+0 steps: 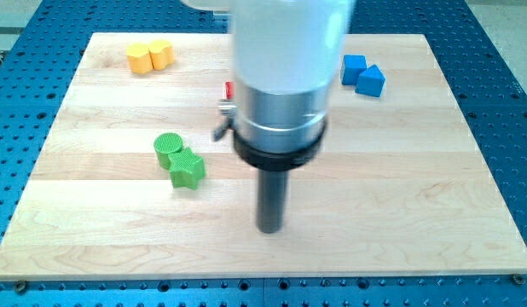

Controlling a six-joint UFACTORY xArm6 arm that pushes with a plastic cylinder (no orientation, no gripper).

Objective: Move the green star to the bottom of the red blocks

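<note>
Although the green star-shaped block (188,169) lies at the view's left centre of the wooden board (400,196), touching the green ribbed cylinder (168,147), the move appears not yet begun; my tip (270,228), a bare rod with no fingers to open or close, stands well to the star's right. Only a sliver of a red block (228,89) shows behind the arm housing (280,77), which hides the red group. Two yellow blocks (150,56) and two blue blocks (364,74) sit near the top edge, clear of the likely path.

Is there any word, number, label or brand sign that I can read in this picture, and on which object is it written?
None: no readable text shows anywhere.
Wooden board: plain wood grain only.
Green star, green cylinder, yellow blocks, blue blocks: no markings.
Red block: mostly hidden behind the arm.
Arm housing and my tip: no label visible; the upper part is blurred.
</note>
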